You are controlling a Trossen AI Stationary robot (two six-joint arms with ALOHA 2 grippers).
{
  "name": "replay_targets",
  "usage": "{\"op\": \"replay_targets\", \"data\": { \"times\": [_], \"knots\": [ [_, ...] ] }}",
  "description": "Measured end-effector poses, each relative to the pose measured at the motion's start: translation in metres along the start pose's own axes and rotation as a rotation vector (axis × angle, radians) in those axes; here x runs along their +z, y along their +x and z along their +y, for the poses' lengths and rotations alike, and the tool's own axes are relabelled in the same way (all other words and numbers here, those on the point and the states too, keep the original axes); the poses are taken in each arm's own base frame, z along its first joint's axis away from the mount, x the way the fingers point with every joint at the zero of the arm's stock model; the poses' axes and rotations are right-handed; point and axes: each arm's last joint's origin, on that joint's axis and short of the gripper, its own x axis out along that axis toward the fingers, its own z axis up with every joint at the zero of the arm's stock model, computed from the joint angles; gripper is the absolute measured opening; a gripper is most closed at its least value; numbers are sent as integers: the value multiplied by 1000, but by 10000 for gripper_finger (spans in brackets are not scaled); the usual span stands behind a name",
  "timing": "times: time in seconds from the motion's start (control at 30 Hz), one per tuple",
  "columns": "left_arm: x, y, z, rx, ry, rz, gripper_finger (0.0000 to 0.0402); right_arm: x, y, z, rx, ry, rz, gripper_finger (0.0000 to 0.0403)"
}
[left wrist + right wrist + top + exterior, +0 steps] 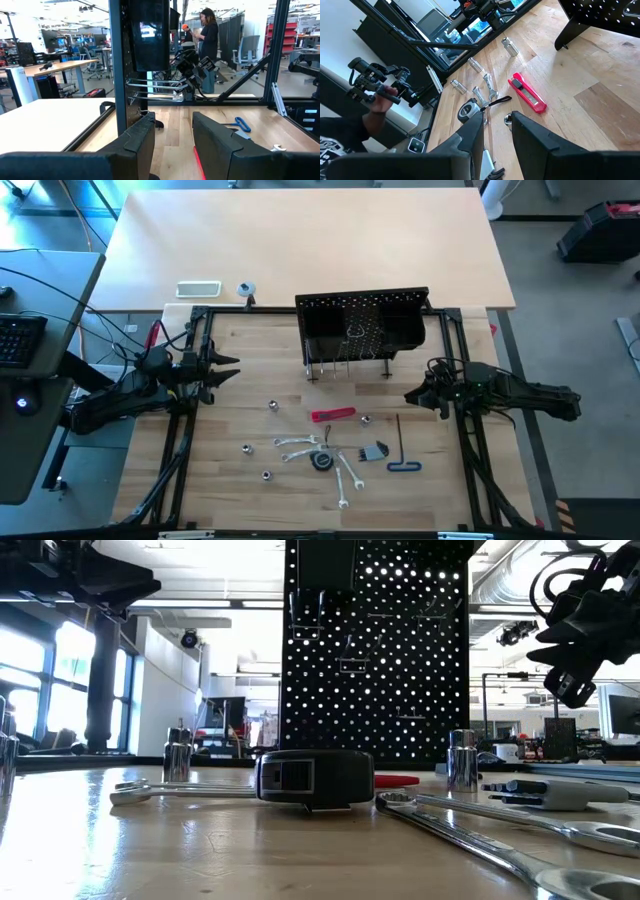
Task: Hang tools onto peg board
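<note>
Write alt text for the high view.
Overhead: a black peg board stands at the far edge of a wooden table, with tools scattered in front of it. The left gripper and right gripper hover empty, fingers apart, at either side.

A: Where is free room showing on the light wooden table [240,360]?

B: Bare wood is lying between the black perforated metal peg board [362,330] and the tools scattered nearer the front edge. The left gripper [228,367] and right gripper [412,395] are hovering at either side of that strip, jaws partly apart, holding nothing.

A: Obstacles?

B: The flat red-handled tool [333,415], the slim silver wrenches [298,446], the black round tape measure [321,461] and the black T-shaped key with blue end [401,448] are crowding the middle. The black tubular frame [187,420] is fencing both sides.
</note>
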Motion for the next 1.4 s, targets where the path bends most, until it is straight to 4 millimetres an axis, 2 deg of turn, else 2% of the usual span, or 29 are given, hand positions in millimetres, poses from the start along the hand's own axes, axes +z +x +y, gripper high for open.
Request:
{"op": "replay_targets", "data": {
  "times": [0.73, 0.93, 1.13, 1.3, 1.4],
  "knots": [
    [3, 0, 0, 10, 4, -34, 122, 0, 0, 0, 1, 0, 0, 94],
    [9, -1, 3, 100, -117, -99, 122, 0, 0, 0, 0, 0, 0, 94],
    [29, -5, 5, 126, -151, -312, 122, 0, 0, 0, 0, 0, 0, 94],
    [62, -20, 2, 58, -80, -675, 122, 0, 0, 0, 0, 0, 0, 94],
    [87, -28, 1, 40, -29, -765, 122, 0, 0, 0, 0, 0, -1, 94]
  ]
}}
